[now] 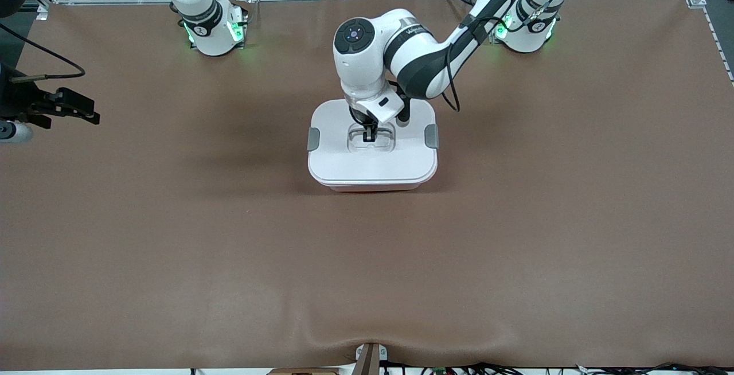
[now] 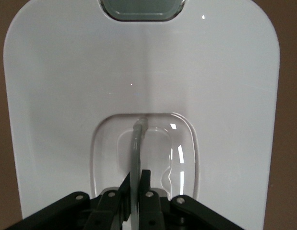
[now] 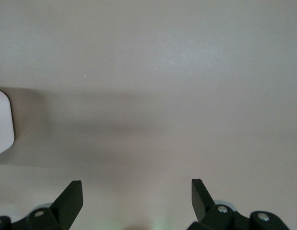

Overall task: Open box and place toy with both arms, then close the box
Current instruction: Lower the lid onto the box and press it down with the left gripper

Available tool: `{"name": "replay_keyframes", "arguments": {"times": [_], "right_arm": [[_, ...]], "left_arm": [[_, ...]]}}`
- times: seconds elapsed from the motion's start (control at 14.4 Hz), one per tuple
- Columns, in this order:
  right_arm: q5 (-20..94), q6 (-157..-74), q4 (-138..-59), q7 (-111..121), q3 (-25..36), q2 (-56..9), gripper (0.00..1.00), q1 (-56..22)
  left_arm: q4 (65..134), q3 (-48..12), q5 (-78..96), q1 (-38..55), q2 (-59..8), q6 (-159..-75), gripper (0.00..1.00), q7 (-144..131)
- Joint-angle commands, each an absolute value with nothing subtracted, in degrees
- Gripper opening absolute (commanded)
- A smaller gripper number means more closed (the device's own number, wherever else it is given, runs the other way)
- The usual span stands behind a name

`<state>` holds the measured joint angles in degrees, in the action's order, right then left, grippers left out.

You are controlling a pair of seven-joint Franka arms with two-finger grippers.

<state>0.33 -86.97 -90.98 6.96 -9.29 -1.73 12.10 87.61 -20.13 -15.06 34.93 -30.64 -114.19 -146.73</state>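
Observation:
The box (image 1: 373,163) stands at the table's middle with its white lid on; a thin strip of the pink base (image 1: 373,187) shows under it. My left gripper (image 1: 370,134) is down in the lid's recessed centre and is shut on the clear handle (image 2: 137,139). In the left wrist view the left gripper (image 2: 137,176) pinches the handle's thin upright bar between its two fingers. My right gripper (image 1: 86,114) hangs over bare table toward the right arm's end, open and empty; it also shows in the right wrist view (image 3: 137,188). The toy is out of view.
Grey clips (image 1: 313,139) (image 1: 432,136) sit on the lid's two short sides; one clip (image 2: 141,8) shows in the left wrist view. A white corner (image 3: 2,122) shows at the edge of the right wrist view. Brown mat (image 1: 367,260) covers the table.

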Motion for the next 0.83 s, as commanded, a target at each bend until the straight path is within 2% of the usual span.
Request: {"name": "replay_keyframes", "arguments": {"times": [0.0,0.76], "right_arm": [[-0.61,-86.57,-89.47,6.41,-9.58,-2.46,1.00,11.95],[0.79,-87.01,-88.86,0.97,-9.32,-2.37,1.00,11.69]], "left_arm": [[88.68,-20.30,-13.89,34.28,-29.44,-114.43,0.00,-147.65],[90.26,-20.21,-13.97,34.28,-29.71,-114.52,0.00,-147.57]]}}
